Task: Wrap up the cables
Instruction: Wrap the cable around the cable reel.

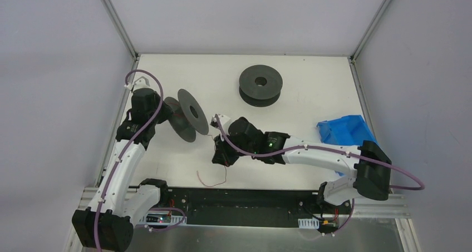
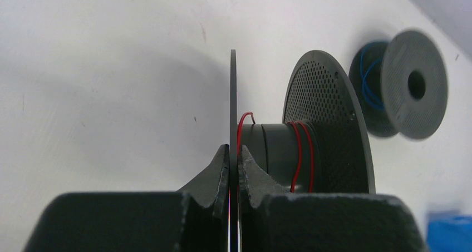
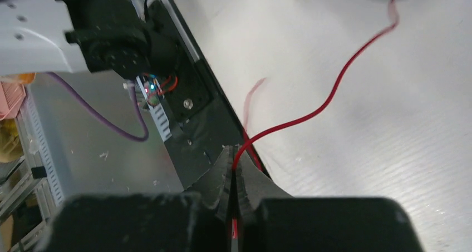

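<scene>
A thin red cable [image 3: 334, 85] runs across the white table [image 1: 289, 118] and shows as a loop near the front edge in the top view [image 1: 225, 175]. My right gripper [image 3: 234, 156] is shut on this cable, well above the table [image 1: 221, 154]. A few turns of it lie on the hub [image 2: 300, 152] of a dark grey spool [image 1: 186, 114] standing on edge. My left gripper [image 2: 234, 152] is shut on that spool's thin near flange [image 2: 233, 90], at the spool's left in the top view [image 1: 165, 112]. A thin blue cable [image 2: 367, 79] is wound on a second spool [image 1: 260, 85].
The second spool lies flat at the back centre of the table and shows at the upper right of the left wrist view [image 2: 401, 85]. A crumpled blue item [image 1: 345, 131] lies at the right edge. A black rail [image 1: 245, 199] lines the table's front edge.
</scene>
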